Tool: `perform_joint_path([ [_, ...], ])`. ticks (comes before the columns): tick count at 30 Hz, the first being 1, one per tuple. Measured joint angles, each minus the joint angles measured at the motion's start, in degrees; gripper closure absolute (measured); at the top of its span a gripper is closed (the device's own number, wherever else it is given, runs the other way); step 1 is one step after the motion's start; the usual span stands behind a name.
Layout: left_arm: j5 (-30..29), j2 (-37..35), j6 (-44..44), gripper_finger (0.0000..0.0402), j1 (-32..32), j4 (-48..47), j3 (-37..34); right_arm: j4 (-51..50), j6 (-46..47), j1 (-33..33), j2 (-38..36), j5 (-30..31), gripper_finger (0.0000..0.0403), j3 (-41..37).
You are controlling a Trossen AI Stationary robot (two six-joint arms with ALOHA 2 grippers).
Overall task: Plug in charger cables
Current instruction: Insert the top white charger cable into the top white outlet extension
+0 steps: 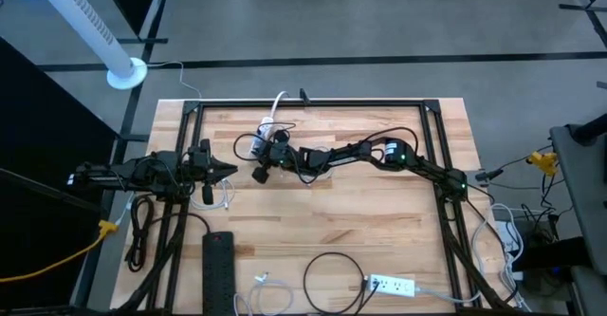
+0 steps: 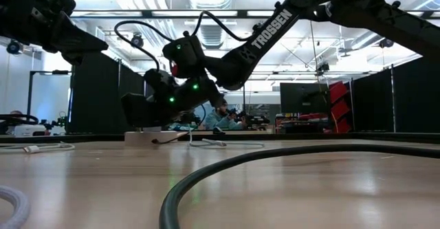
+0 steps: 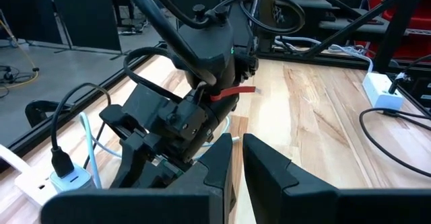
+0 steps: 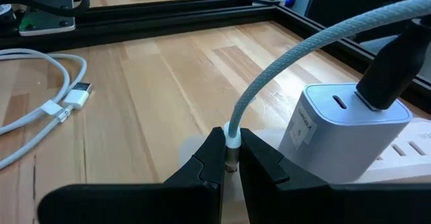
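Pinching the metal plug end of a pale braided charger cable (image 4: 296,56) between its fingertips, the right gripper (image 4: 230,158) hangs low over the wooden table (image 4: 155,83) at its far side, right arm stretched long across the boards. Just beside those fingers stands a white charger block (image 4: 343,133) seated in a white power strip (image 4: 411,157) — one port already filled by a black plug, a second slot bare. The cable looks light and limp, likely to sag and swing; the stiff connector at its tip is the sensible place to hold, as here, since the braid would buckle under a push. A white USB cable (image 4: 47,109) lies loose, well apart from the fingers. The left gripper (image 3: 236,163) waits near the left edge, pointed at its partner, its fingers spread a narrow gap apart — holding nothing.
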Motion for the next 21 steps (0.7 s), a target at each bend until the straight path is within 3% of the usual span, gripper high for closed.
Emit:
perform_joint_path([
  [21, 0.0, 0.0, -1.29, 0.0377, 0.0, -0.02, 0.0, -4.45, -0.58, 1.38, -1.93, 2.0, 0.0387, 0.0],
])
